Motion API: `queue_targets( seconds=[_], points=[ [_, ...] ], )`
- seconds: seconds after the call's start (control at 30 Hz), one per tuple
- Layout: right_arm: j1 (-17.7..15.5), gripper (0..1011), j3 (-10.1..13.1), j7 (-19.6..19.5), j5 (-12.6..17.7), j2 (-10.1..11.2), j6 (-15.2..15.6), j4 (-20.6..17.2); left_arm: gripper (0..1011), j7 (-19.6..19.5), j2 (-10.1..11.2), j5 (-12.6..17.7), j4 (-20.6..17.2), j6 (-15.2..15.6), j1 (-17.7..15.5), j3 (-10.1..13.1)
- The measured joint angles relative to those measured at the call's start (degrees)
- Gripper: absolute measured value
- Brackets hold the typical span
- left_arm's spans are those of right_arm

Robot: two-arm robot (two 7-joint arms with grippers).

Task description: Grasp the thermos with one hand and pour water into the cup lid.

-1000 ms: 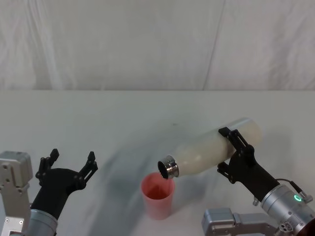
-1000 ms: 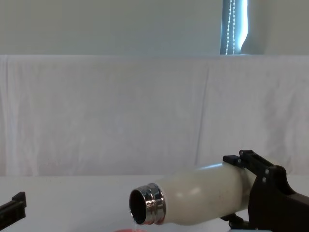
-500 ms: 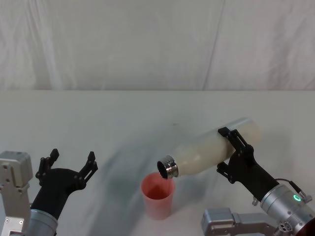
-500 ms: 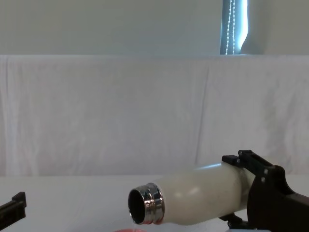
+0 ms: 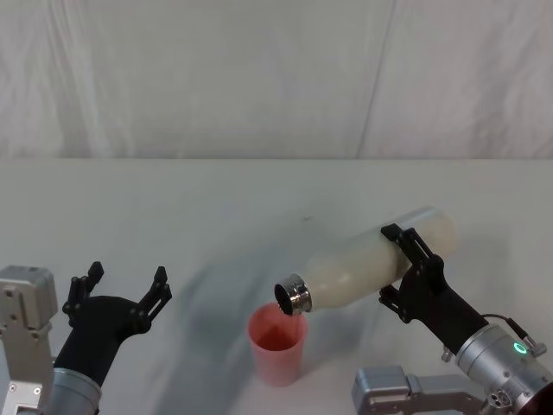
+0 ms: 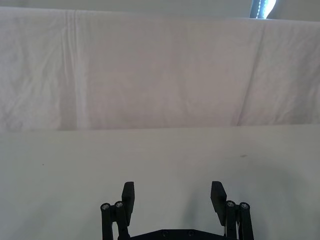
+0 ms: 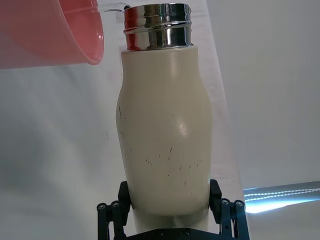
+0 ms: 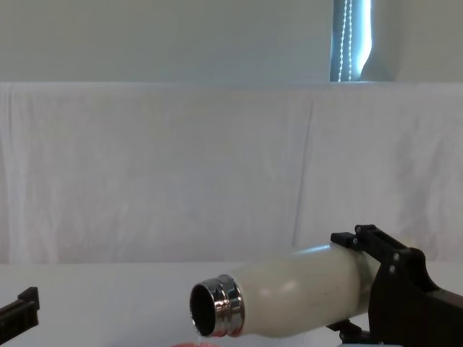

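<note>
Near the tabletop's [image 5: 173,199] front edge, the thermos [image 5: 371,259] is held tilted, clamped in the right pincer [image 5: 406,268], its steel mouth over the cup lid [image 5: 277,346], while the left pincer [image 5: 121,290] is held apart.

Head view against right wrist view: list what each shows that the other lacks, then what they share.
Head view alone: the left gripper, open and idle low at the robot's left, and the cup lid as a whole pink cup standing on the white table under the bottle's mouth.

Right wrist view alone: dark specks on the thermos body, the threads of its steel neck, and a thin clear lip of water at the mouth.

Both: the right gripper clamped on the thermos's base end, with the steel neck tipped toward the cup lid's rim.
</note>
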Motion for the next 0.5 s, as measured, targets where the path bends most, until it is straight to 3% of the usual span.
queue_targets(
  seconds=[0.5],
  points=[
    [-0.05, 955, 0.03, 0.01, -0.07, 0.14, 0.04, -0.03, 1001, 0.0, 0.0, -0.01, 0.0, 0.0, 0.0, 0.0]
  ],
)
